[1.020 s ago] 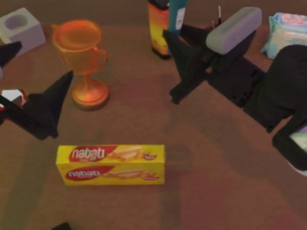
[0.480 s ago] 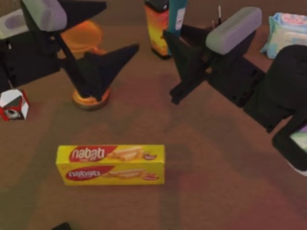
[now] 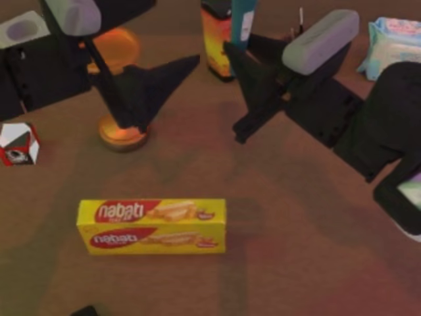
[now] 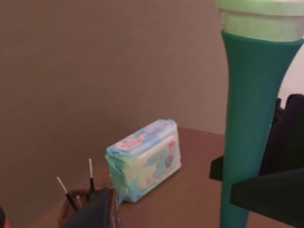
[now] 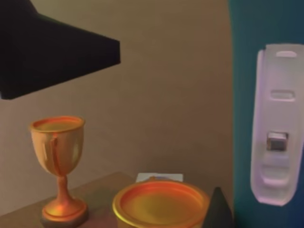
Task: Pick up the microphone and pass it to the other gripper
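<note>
1. A small white cube point(image 3: 16, 145) with red and black markings sits at the table's left edge. A pale grey block with a round hollow point(image 3: 23, 29) lies in the far left corner.
2. The left gripper point(image 3: 174, 31) hangs above the orange trophy point(image 3: 122, 130). Its two black fingers are spread wide apart with nothing between them, and they point to the right, toward the microphone.
3. In the top view the trophy's cup is partly covered by that gripper, while its round base shows on the table below the lower finger.
4. A yellow biscuit box point(image 3: 151, 226) lies flat near the front, well apart from both grippers.
5. An orange and red bottle point(image 3: 216, 39) stands at the far centre, just beside the microphone.
6. The microphone point(image 3: 243, 18) is upright and off the table at the far centre. The left wrist view shows its pale head on top and its teal handle tapering downward.
7. The right gripper point(image 3: 245, 54) reaches in from the right, its fingers closed on the lower end of the handle.
8. A small brown holder with thin sticks point(image 4: 88, 202) stands behind the right arm.
9. A pale blue pack of wipes point(image 3: 395, 43) lies in the far right corner.
</note>
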Robot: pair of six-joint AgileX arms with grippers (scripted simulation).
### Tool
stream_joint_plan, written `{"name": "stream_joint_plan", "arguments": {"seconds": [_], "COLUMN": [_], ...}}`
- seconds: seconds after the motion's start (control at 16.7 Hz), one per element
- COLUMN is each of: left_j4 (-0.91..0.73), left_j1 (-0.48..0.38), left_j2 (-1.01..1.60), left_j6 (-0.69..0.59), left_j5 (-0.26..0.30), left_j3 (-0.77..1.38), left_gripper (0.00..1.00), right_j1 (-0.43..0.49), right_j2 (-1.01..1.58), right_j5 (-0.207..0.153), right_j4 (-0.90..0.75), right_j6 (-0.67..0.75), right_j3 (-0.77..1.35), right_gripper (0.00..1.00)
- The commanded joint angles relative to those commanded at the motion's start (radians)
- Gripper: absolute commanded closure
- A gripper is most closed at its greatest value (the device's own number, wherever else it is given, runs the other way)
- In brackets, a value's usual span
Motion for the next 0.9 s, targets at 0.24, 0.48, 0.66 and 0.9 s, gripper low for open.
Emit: {"name": "stream_joint_plan", "arguments": {"seconds": [0.24,0.48,0.66,0.9], "left_j4": [0.032,0.064,0.073,0.073], "left_j1": [-0.084,-0.181,-0.209,-0.209], "left_j2": [0.128,0.269,0.306,0.306], "left_j6": [-0.004,-0.008,-0.010,-0.010], "left_j5": [-0.077,-0.173,-0.200,-0.200], "left_j3": [0.101,0.214,0.243,0.243], "left_gripper": [0.00,0.00,0.00,0.08], "right_j1": [0.000,0.000,0.000,0.000], "right_j2": [0.000,0.000,0.000,0.000], "right_j5": [0.000,0.000,0.000,0.000], "right_j4": [0.000,0.000,0.000,0.000], "right_j6": [0.000,0.000,0.000,0.000], "right_j3": [0.000,0.000,0.000,0.000], "right_gripper": [1.00,1.00,1.00,1.00]}}
